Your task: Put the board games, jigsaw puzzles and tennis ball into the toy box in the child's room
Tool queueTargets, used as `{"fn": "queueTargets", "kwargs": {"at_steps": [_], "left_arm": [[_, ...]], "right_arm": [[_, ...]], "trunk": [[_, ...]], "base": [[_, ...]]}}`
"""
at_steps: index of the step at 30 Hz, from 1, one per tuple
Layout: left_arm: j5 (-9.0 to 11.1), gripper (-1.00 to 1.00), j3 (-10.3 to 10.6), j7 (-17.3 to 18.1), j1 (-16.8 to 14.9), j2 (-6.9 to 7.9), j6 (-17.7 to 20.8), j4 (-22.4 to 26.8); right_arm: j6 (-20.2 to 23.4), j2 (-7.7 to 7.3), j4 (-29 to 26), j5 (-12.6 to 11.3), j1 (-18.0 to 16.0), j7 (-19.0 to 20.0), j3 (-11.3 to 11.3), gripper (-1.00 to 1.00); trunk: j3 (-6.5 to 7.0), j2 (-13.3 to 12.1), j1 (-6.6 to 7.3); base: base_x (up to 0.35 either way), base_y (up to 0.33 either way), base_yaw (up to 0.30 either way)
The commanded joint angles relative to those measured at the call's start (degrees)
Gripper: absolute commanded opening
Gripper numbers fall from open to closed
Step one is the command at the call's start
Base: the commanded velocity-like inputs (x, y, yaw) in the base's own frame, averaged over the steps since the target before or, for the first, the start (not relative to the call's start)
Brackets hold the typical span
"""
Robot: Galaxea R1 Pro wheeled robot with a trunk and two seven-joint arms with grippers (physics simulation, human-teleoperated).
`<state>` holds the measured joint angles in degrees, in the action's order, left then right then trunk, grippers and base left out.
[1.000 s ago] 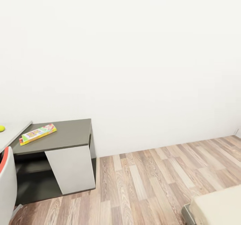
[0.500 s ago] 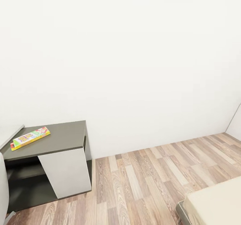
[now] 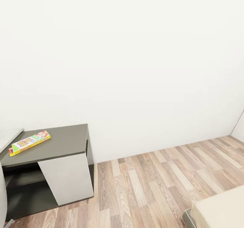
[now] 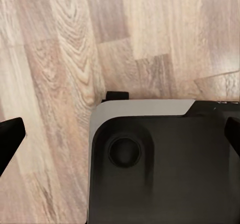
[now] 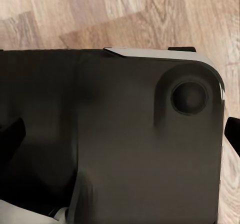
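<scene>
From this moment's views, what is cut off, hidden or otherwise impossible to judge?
- Bed: head view shows a corner; the rest is cut off by the frame's edge.
- Table: a sliver at the head view's left edge.
- Board game on the dark-topped cabinet: cover print too small to read.
- Left pincer: fingertips sit at the frame's edges, wide apart, holding nothing.
- Right pincer: likewise.

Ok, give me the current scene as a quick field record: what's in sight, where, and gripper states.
board game: lying flat on the dark-topped cabinet, near its left end
bed: corner at lower right of head view
floor: wood planks between cabinet and bed
left gripper: open, empty, over the robot's base
right gripper: open, empty, over the base
</scene>
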<state>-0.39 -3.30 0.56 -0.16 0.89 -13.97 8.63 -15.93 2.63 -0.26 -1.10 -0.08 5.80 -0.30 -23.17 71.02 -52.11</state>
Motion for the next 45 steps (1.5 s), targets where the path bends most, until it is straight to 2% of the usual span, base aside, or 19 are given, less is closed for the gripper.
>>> {"fn": "queueTargets", "kwargs": {"at_steps": [1, 18, 45], "left_arm": [[0.0, 1.00, -0.3, 0.1, 0.0, -0.02, -0.2, 0.0], [0.0, 1.00, -0.2, 0.1, 0.0, -0.07, -0.3, 0.0], [0.0, 1.00, -0.2, 0.1, 0.0, -0.10, -0.3, 0.0]], "right_arm": [[-0.2, 0.00, 0.0, -0.1, 0.0, 0.2, 0.0, 1.00], [-0.2, 0.01, 0.0, -0.1, 0.0, 0.2, 0.0, 1.00], [-0.1, 0.01, 0.0, -0.1, 0.0, 0.2, 0.0, 1.00]], "trunk": [[-0.05, 0.0, -0.03], [-0.05, 0.0, -0.03], [-0.05, 0.0, -0.03]], "base": [[0.244, 0.157, 0.000], [0.240, 0.104, -0.042], [0.105, 0.011, -0.263]]}}
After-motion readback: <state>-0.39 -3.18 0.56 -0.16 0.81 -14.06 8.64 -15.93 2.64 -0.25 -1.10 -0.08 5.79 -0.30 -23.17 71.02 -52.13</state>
